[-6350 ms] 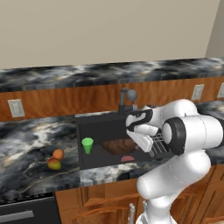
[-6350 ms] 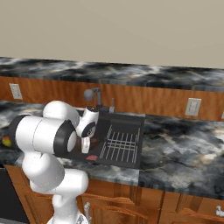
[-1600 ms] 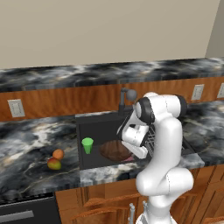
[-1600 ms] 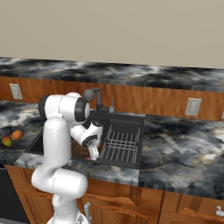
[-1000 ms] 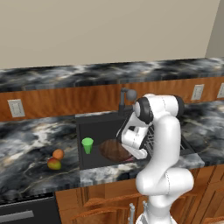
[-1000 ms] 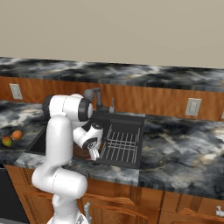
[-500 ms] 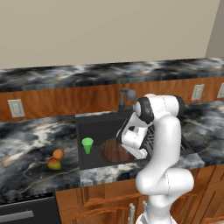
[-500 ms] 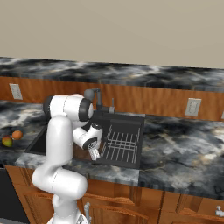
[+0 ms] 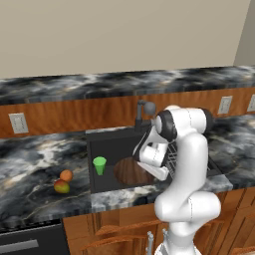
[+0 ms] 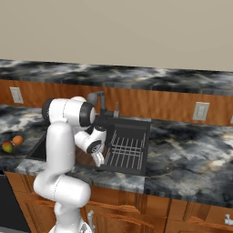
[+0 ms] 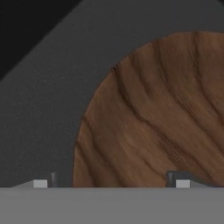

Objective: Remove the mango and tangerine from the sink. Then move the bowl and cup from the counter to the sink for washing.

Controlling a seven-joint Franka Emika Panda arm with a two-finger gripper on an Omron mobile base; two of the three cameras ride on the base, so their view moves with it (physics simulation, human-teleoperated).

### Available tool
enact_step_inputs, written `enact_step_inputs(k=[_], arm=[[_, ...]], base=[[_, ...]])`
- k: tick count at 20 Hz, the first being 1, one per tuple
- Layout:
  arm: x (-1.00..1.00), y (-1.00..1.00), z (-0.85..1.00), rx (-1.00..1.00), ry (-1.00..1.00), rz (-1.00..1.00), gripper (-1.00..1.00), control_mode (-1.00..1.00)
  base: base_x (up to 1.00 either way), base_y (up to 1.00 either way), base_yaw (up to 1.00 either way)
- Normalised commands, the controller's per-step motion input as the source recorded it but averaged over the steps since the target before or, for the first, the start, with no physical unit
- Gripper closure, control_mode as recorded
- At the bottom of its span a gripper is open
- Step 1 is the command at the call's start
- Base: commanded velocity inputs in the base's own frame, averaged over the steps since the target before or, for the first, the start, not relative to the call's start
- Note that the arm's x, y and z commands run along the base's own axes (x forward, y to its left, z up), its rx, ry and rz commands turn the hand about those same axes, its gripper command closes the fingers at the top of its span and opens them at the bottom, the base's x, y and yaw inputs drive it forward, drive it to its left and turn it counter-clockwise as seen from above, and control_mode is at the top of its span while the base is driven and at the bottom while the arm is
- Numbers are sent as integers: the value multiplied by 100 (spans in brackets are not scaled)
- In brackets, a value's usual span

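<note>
The brown wooden bowl (image 9: 128, 171) lies on the floor of the black sink (image 9: 107, 144), right of the green cup (image 9: 99, 165), which stands upright in the basin. My gripper (image 9: 155, 173) reaches down into the sink at the bowl's right edge. In the hand view the gripper (image 11: 111, 183) is open and straddles the rim of the bowl (image 11: 153, 113). One fingertip (image 11: 41, 183) is over the sink floor (image 11: 43, 109); the other is over the wood. On the counter left of the sink lie the mango (image 9: 61, 187) and the tangerine (image 9: 66, 175).
A wire rack (image 10: 127, 145) fills the sink's right side, beside my gripper (image 10: 98, 160). The dark faucet (image 9: 144, 107) stands behind the basin. The marble counter (image 9: 30, 164) runs on both sides. Wall outlets (image 9: 18, 123) sit on the wooden backsplash.
The jaws are open over the rim of the bowl, which still rests in the sink. The arm has barely moved.
</note>
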Motion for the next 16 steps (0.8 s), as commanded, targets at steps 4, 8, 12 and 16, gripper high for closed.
enact_step_inputs(k=[4,8,12,16], arm=[[0,1,22,0,0,7,-100,-100],[-2,5,19,0,0,1,-100,-100],[-1,9,22,0,0,0,-100,-100],[0,11,23,0,0,-2,-100,-100]], base=[[0,0,0],[0,0,0],[0,0,0],[0,0,0]])
